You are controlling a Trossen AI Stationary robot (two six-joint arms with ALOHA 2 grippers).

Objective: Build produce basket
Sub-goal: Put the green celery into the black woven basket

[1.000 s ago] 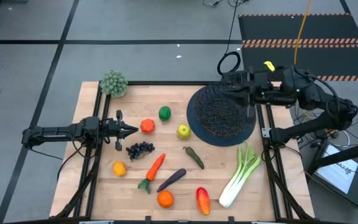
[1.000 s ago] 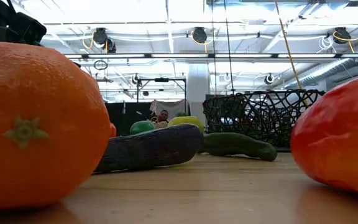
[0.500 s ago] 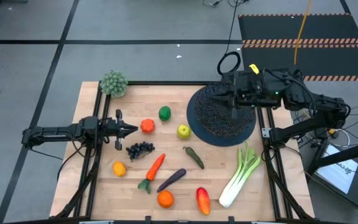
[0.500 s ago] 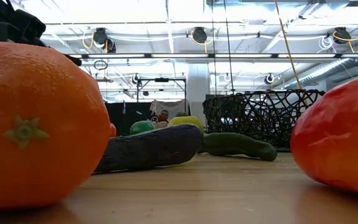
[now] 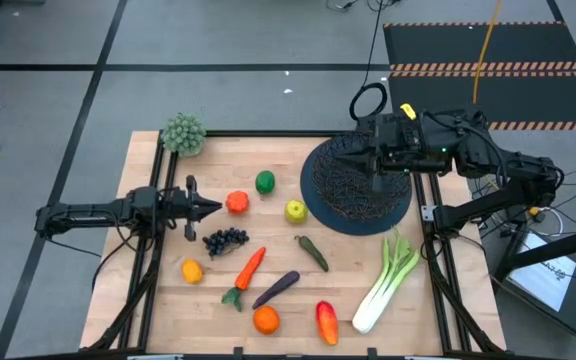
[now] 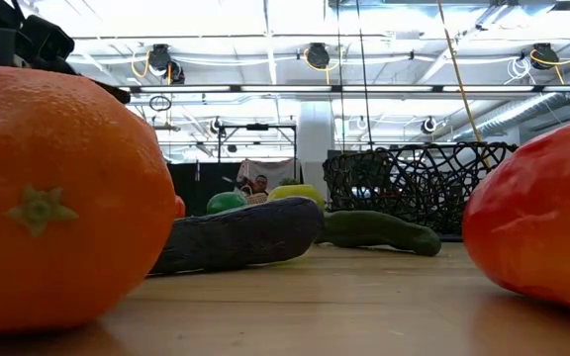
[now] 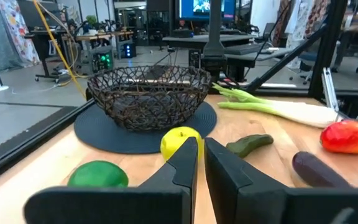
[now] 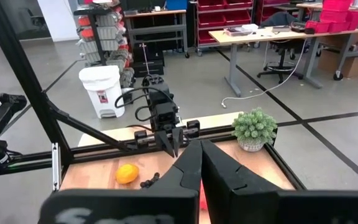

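Observation:
The black wire-mesh basket (image 5: 334, 196) stands on a round dark mat at the table's far right; it also shows in the left wrist view (image 7: 148, 93). My right gripper (image 5: 353, 159) hangs shut above the basket, pointing left. My left gripper (image 5: 215, 208) is shut at the table's left, just left of the tomato (image 5: 237, 202). Lime (image 5: 265, 182), apple (image 5: 295, 211), grapes (image 5: 225, 240), carrot (image 5: 247, 271), pickle (image 5: 313, 252), eggplant (image 5: 276, 289), two oranges (image 5: 265, 319), pepper (image 5: 326, 321) and leek (image 5: 386, 280) lie on the table.
A pale green bushy clump (image 5: 184, 133) stands at the far left corner. The wooden table top (image 5: 358, 250) has bare room between the pickle and the leek. Black frame rails run along both table sides. The low view is crowded by the orange (image 6: 57, 198) and pepper (image 6: 537, 218).
My right gripper has moved toward the table's left, from the basket's far right rim to above the basket, then stopped. The produce and the basket have stayed still; the left arm has risen slightly.

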